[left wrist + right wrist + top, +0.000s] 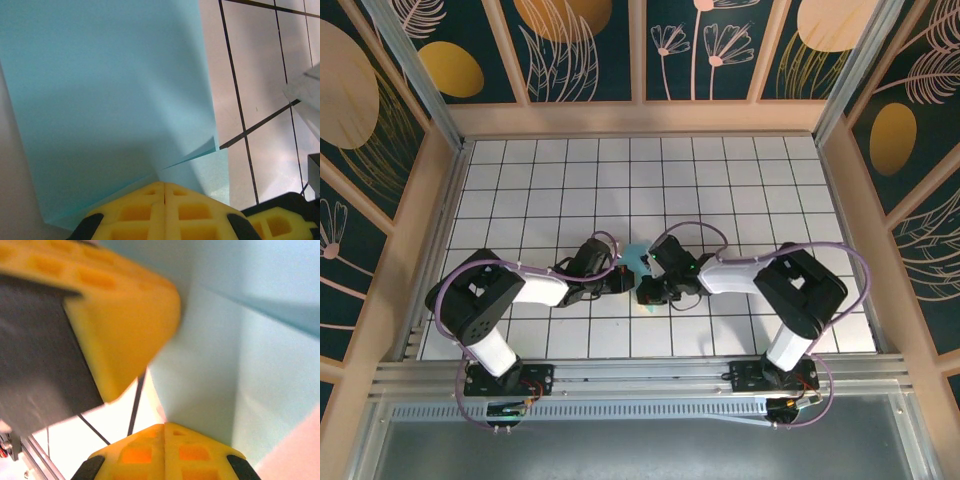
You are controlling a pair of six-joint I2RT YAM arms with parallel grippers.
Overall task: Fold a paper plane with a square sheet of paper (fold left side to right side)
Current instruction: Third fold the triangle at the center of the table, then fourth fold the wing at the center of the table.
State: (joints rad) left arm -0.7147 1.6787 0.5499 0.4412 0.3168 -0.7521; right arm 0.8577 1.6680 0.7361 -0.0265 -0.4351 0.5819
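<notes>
- The square sheet of paper lies near the middle of the white gridded surface. From above it is a small turquoise patch between the two wrists (they cover most of it).
- The left gripper reaches in from the sheet's left side and the right gripper from its right side. The two nearly meet over the sheet's near edge.
- In the left wrist view the sheet is doubled. An upper layer ends in a straight edge, and a lower layer pokes out just past that edge as a narrow strip and a corner.
- The left gripper's jaws are clenched, with the yellow fingers pressed flat together. Their tips sit on the lower layer, right beside the upper layer's edge (I cannot tell whether any paper is caught in the seam).
- Right of the sheet in that view lie bare tiles with dark grid lines. A yellow finger of the right gripper sits just off the sheet's corner.
- In the right wrist view the right gripper's jaws are likewise clenched. The fingers are pressed together with their tips up against the sheet, and I cannot tell whether they pinch it.
- A blurred yellow finger of the left gripper hangs just left of the sheet there.
</notes>
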